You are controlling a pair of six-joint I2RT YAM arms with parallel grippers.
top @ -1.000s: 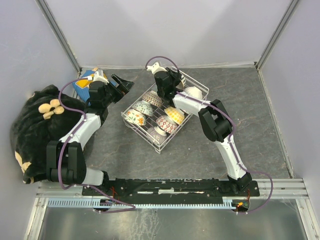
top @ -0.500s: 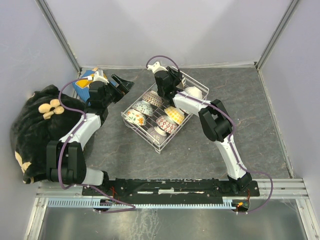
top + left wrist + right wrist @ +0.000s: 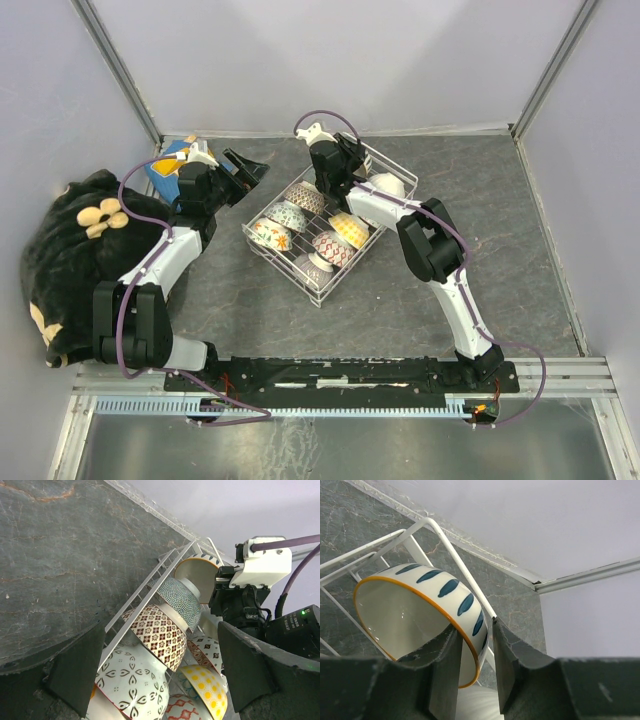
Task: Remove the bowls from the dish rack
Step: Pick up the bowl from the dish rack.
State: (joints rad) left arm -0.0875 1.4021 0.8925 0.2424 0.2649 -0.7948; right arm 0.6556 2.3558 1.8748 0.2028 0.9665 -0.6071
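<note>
Sitting under everything is the grey stone-look table [image 3: 480, 220], running out ahead of both sets of jaws. A black bundle [image 3: 70, 260] w/ cream flowers is heaped well behind the left jaws, against the side wall.

Next down in size is the dish rack [image 3: 282, 267], white wire, set diagonally on the table. It's just ahead of the left jaws, and its far corner is right at the right jaws. The bowls [image 3: 330, 248] are inside it, propped on edge in rows, approx seven or eight that I can count. From the left wrist cam they're lined up dead ahead, framed between the two fingers: a white floral one nearest, then a brown tile-pattern one, then a teal dotted one, w/ a yellow spotted one off to the side.

The striped bowl [image 3: 415, 610] (white, blue dashes, orange rim) is at the rack's far corner. Its rim wall sits betw the right jaws.

The right gripper [image 3: 474, 627] is nearly closed, pinching that rim w/ one finger inside the bowl and one outside.

The left gripper [image 3: 160, 630] is spread wide, nothing in it, not touching the rack.
</note>
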